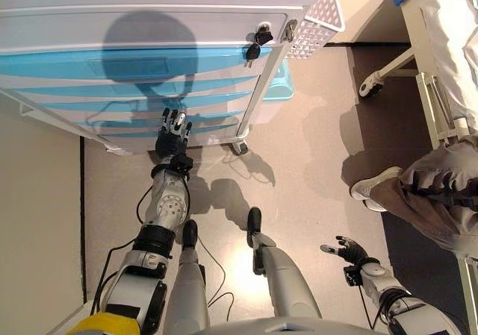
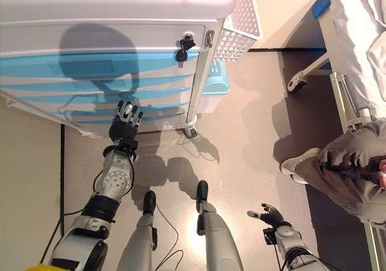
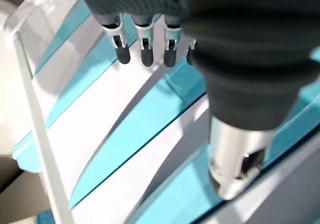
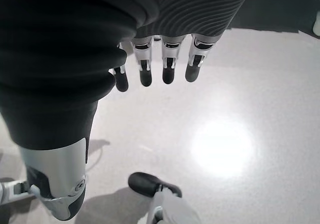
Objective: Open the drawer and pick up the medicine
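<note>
A white cabinet with several light-blue drawer fronts stands before me, all drawers closed. A key hangs in a lock at its upper right corner. My left hand reaches up to the lower drawers, fingers straight and open, tips close to the blue fronts. In the left wrist view its fingers hover just off the drawer faces, holding nothing. My right hand hangs low at the right over the floor, open and empty, fingers relaxed. No medicine is visible.
A white perforated basket hangs on the cabinet's right side, a light-blue bin behind it. The cabinet rolls on castors. A person's leg and shoe stand at the right beside a bed frame.
</note>
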Robot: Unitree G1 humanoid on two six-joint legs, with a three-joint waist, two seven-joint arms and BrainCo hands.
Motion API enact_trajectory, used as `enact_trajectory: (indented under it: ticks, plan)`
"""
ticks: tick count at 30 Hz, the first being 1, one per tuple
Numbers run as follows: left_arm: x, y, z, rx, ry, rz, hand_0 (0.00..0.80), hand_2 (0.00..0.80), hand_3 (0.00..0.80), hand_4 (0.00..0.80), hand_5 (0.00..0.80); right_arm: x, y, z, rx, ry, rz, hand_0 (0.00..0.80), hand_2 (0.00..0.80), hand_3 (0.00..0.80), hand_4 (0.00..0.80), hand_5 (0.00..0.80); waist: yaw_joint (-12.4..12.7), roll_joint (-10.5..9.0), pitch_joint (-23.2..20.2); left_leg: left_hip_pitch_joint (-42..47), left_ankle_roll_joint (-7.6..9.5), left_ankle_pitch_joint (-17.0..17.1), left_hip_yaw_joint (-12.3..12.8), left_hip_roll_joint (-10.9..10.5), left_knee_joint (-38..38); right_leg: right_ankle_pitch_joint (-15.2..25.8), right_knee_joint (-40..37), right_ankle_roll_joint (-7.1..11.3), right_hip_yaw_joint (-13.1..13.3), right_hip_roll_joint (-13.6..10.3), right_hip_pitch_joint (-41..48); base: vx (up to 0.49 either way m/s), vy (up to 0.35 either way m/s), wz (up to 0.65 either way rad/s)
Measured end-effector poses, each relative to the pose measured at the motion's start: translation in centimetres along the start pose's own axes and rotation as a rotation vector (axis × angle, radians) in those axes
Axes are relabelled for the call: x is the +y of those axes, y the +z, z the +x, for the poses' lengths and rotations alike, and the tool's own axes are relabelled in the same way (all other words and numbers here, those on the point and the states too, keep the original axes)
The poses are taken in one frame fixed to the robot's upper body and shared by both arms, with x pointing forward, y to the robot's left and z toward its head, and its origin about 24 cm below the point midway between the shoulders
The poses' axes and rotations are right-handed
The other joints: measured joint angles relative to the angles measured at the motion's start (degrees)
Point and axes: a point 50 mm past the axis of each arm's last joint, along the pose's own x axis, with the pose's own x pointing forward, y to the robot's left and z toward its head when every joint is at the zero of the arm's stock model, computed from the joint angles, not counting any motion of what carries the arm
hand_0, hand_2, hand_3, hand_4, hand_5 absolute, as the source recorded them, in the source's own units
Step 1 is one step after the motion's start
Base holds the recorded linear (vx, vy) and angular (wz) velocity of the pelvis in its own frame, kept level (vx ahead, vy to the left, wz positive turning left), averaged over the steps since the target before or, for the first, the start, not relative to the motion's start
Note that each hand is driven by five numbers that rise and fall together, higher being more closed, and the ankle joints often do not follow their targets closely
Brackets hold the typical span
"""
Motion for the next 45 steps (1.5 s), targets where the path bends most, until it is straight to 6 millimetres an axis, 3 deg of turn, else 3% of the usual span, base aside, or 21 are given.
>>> enact_trajectory:
  ticks: [16, 32, 34, 38, 40, 41, 45]
  plan:
    - [-0.4, -0.4, 0.0, 0.007, -0.008, -0.092, 0.0, 0.0, 0.0, 0.0, 0.0, 0.0, 0.0, 0.0, 0.004, 0.001, -0.001, 0.0, 0.0, 0.0, 0.0, 0.0, -0.2, -0.14, -0.1, 0.0, 0.0, 0.0, 0.0, 0.0, 0.0, 0.0, 0.0, 0.0, 0.0, 0.0, 0.0, 0.0, 0.0, 0.0]
    - [1.1, 0.5, -0.1, -0.045, 0.051, -0.139, 0.0, 0.0, 0.0, 0.0, 0.0, 0.0, -0.1, 0.0, 0.007, 0.001, -0.001, 0.0, 0.0, 0.0, 0.0, 0.0, 0.3, -1.09, -0.7, 0.0, -0.01, 0.0, -0.1, 0.1, 0.1, 0.0, 0.0, 0.0, 0.0, 0.1, 0.1, 0.0, 0.0, 0.0]
    - [1.8, 0.7, -0.2, -0.056, 0.077, -0.143, 0.0, 0.0, 0.0, 0.0, 0.0, 0.0, -0.2, 0.0, 0.008, 0.001, -0.001, 0.0, 0.0, 0.0, 0.0, 0.0, 0.3, -1.1, -0.7, 0.0, -0.01, 0.0, -0.1, 0.1, 0.1, 0.0, 0.0, 0.0, 0.0, 0.1, 0.1, 0.0, 0.0, 0.0]
    - [5.2, 1.1, -1.0, -0.063, 0.229, -0.068, 0.0, 0.0, 0.0, 0.0, 0.0, 0.1, -0.3, 0.0, 0.01, 0.003, 0.001, 0.0, 0.0, 0.0, 0.0, 0.0, 0.6, -1.09, -0.7, 0.1, -0.07, 0.0, -0.1, 0.1, 0.2, 0.0, 0.0, 0.0, 0.0, 0.1, 0.2, -0.003, 0.009, 0.0]
    - [7.8, 2.0, -2.0, -0.065, 0.318, 0.054, 0.0, 0.0, 0.0, 0.0, 0.0, 0.2, -0.3, -0.1, 0.011, 0.001, 0.003, 0.0, 0.0, 0.0, 0.0, 0.0, 0.9, -1.03, -0.6, 0.2, -0.08, -0.1, 0.0, 0.1, 0.2, 0.0, 0.0, -0.01, 0.0, 0.2, 0.2, -0.025, 0.049, -0.03]
    - [10.0, 2.6, -3.0, -0.052, 0.386, 0.167, 0.0, 0.0, 0.0, 0.0, 0.0, 0.1, -0.3, -0.1, 0.008, -0.003, 0.007, 0.0, 0.0, 0.0, 0.0, 0.0, 1.2, -0.91, -0.6, 0.4, -0.08, -0.1, 0.2, 0.1, 0.2, 0.0, 0.1, -0.01, 0.1, 0.1, 0.3, -0.037, 0.052, -0.03]
    - [14.2, 3.3, -5.7, 0.002, 0.537, 0.332, 0.0, 0.0, 0.0, 0.0, 0.0, 0.0, -0.4, -0.1, 0.003, -0.011, 0.022, 0.0, 0.0, 0.0, 0.0, 0.0, 3.0, -0.18, 0.0, 0.4, -0.07, -0.1, 0.2, 0.0, 0.3, 0.0, 0.2, -0.02, 0.2, 0.0, 0.3, -0.028, 0.035, 0.0]
